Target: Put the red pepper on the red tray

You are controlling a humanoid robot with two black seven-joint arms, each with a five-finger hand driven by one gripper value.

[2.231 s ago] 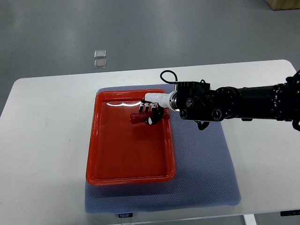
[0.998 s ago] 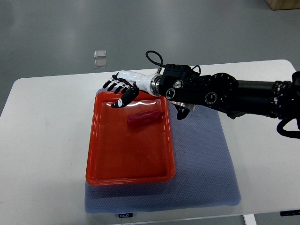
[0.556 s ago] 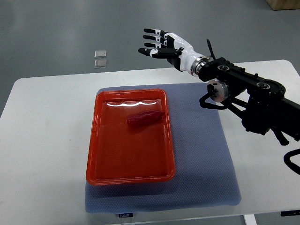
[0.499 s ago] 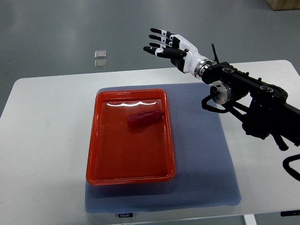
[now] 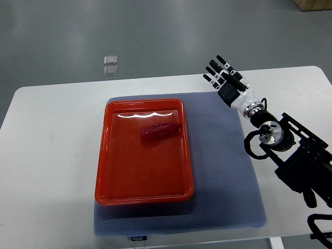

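A dark red pepper [image 5: 160, 130] lies on its side in the upper part of the red tray [image 5: 119, 176], pointing up and right. Nothing touches it. My right hand [image 5: 224, 78] is raised over the table's far edge, well to the right of the tray, with its black-and-white fingers [image 5: 218, 66] spread and empty. Its black arm [image 5: 290, 155] runs down to the lower right corner. The left arm does not show.
The tray sits on a blue-grey mat [image 5: 228, 176] on a white table [image 5: 46, 155]. Two small clear squares [image 5: 110, 64] lie on the grey floor beyond the table's far edge.
The right hand let go of the pepper in the tray, lifted away with fingers spread, and has swung back to the right over the table's far edge. The pepper stays where it was left.
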